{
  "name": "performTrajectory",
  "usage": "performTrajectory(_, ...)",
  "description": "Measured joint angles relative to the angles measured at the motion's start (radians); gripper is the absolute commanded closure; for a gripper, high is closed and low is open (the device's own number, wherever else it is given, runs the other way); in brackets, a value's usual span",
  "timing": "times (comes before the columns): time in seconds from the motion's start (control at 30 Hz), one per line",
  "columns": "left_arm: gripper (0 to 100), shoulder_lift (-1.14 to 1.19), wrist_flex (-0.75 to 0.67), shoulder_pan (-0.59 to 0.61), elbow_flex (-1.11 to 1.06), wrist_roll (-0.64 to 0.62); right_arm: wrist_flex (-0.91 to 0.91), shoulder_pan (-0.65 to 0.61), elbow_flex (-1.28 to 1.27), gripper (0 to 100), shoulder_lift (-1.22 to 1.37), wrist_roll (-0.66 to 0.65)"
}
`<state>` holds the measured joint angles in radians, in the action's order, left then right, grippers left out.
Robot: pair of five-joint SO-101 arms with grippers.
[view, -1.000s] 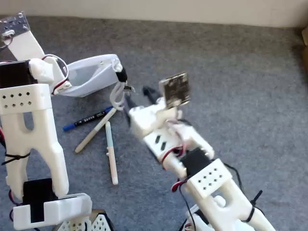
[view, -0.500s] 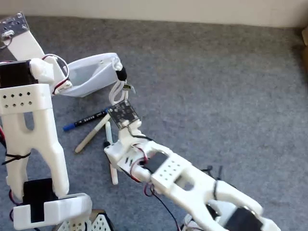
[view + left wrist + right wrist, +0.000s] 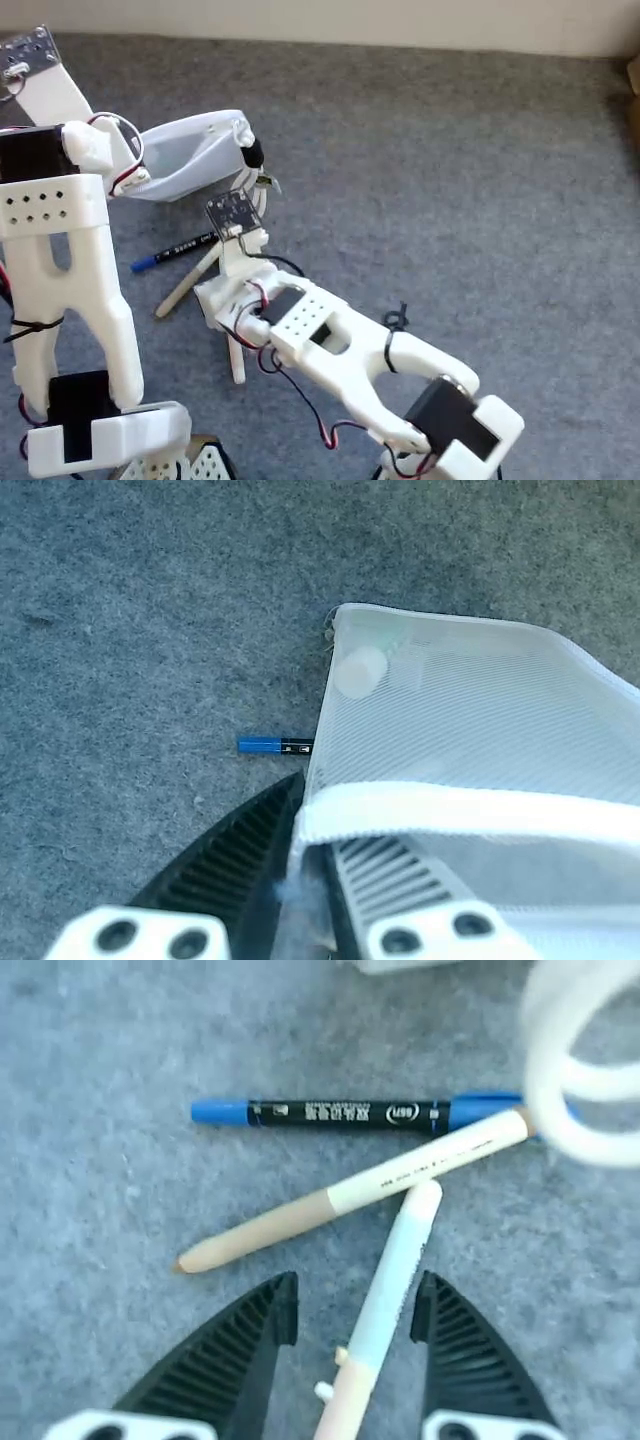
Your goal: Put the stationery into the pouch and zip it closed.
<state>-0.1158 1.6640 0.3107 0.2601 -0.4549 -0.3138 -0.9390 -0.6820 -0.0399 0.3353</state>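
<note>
Straddling the pale pen (image 3: 400, 1250), the right gripper (image 3: 355, 1285) holds its jaws wide, with a gap on each side of the barrel. The pen's far end touches the beige pen (image 3: 350, 1195), which crosses one end of the blue marker (image 3: 340, 1113). All three lie on the carpet (image 3: 480, 150) just beside the pouch (image 3: 190, 155), on its side toward the arm bases. Left gripper (image 3: 310, 820): jaws clamped on the pouch rim. A white round item (image 3: 360, 670) shows through the mesh at a pouch corner.
</note>
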Motion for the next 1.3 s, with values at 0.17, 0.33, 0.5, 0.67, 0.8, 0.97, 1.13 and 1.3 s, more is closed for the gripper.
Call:
performTrajectory(0.17,99,0.0,0.0,0.0,0.0,0.0,0.0,0.0,0.048,82.1,0.086,0.0)
performTrajectory(0.33,99,0.0,0.0,0.0,0.0,0.0,0.0,0.002,0.091,82.1,0.158,0.0)
performTrajectory(0.5,99,0.0,0.0,0.0,0.0,0.0,-0.066,0.034,0.152,82.2,0.215,0.0)
performTrajectory(0.67,99,0.0,0.0,0.0,0.0,0.0,-0.262,0.034,0.299,82.2,0.292,0.0)
performTrajectory(0.8,99,0.0,0.0,0.0,0.0,0.0,-0.433,0.046,0.425,84.5,0.353,-0.038)
performTrajectory(0.97,99,0.0,0.0,0.0,0.0,0.0,-0.534,0.057,0.485,99.5,0.377,-0.114)
performTrajectory(1.13,99,0.0,0.0,0.0,0.0,0.0,-0.555,0.071,0.479,99.1,0.379,-0.118)
performTrajectory(1.3,99,0.0,0.0,0.0,0.0,0.0,-0.603,0.078,0.486,99.1,0.379,-0.157)
